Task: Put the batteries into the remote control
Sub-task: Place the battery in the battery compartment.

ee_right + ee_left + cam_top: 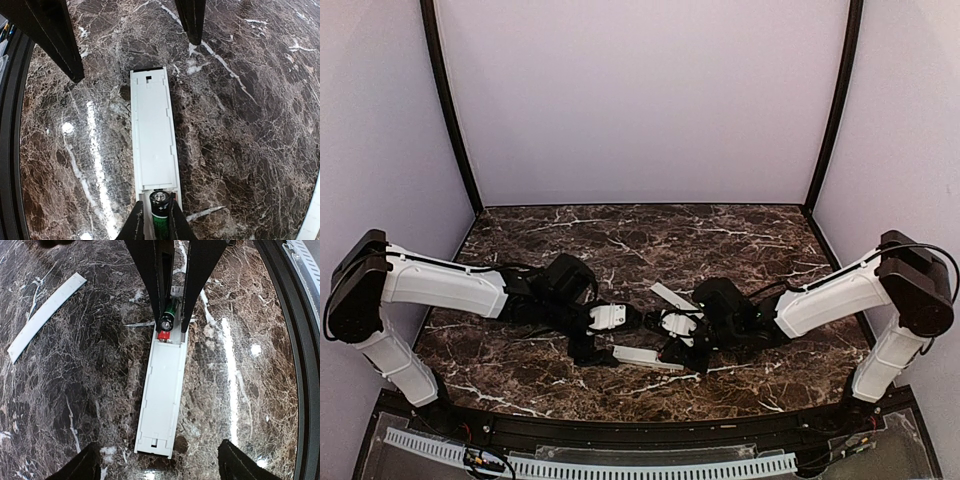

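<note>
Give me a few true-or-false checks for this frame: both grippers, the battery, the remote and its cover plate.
1. The right gripper holds a dark green battery at one end of the remote. True.
2. The left gripper is clamped on the remote. False: its fingers stand wide apart on either side of the remote's other end, clear of it.
3. The cover plate lies on the table, apart from the remote. True.
4. The remote is lifted off the table. False: it lies flat on it.
</note>
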Controlling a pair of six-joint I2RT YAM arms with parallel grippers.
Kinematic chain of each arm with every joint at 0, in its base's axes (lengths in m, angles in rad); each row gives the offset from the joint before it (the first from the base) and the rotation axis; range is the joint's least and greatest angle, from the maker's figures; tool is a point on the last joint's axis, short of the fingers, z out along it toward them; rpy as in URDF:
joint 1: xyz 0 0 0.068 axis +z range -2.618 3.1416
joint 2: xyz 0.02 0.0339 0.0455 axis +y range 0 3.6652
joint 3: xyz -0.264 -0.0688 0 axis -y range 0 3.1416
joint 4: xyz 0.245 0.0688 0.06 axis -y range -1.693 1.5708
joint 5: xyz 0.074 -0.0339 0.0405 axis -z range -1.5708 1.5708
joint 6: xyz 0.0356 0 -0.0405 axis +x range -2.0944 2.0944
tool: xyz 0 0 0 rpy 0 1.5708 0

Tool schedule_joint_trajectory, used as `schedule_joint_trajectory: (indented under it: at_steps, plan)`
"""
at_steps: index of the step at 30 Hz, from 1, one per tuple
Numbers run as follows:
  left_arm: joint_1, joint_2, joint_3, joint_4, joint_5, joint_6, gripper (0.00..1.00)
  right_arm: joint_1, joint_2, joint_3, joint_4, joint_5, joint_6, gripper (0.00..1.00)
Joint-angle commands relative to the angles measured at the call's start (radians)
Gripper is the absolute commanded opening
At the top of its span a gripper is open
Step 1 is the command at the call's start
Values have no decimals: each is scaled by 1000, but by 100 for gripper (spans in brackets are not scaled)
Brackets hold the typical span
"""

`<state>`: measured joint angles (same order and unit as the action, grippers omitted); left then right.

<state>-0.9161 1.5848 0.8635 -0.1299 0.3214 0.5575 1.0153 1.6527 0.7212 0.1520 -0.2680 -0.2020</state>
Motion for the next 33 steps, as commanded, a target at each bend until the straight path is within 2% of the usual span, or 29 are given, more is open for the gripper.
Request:
schedule_joint_trajectory:
  at_steps: [1,33]
  plan:
    - [6,-12,19,-29,6,-2,80,-4,6,-9,-6,8,-8,16]
    - [8,-6,19,-27,7,0,80,8,-35,-18,-22,17,1,27]
